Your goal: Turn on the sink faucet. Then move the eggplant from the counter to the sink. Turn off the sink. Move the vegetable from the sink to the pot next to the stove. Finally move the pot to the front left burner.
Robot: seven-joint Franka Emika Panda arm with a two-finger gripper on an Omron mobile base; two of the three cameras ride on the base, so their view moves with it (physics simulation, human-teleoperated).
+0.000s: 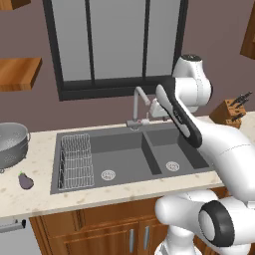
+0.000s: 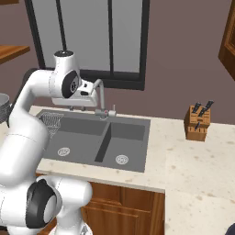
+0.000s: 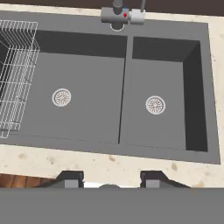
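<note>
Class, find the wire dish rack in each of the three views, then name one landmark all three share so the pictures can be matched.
Left base view: wire dish rack stands at the left end of the sink's left basin.
Right base view: at the far left, partly behind the arm.
Hand view: at the left edge.
Shared landmark: the sink faucet behind the basin divider.

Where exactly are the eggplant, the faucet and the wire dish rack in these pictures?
eggplant (image 1: 26, 181): left base view, middle of its purple body, on the counter.
faucet (image 1: 135, 105): left base view, the upright stem of the spout.
wire dish rack (image 3: 17, 74): hand view, on its white wire grid.
</note>
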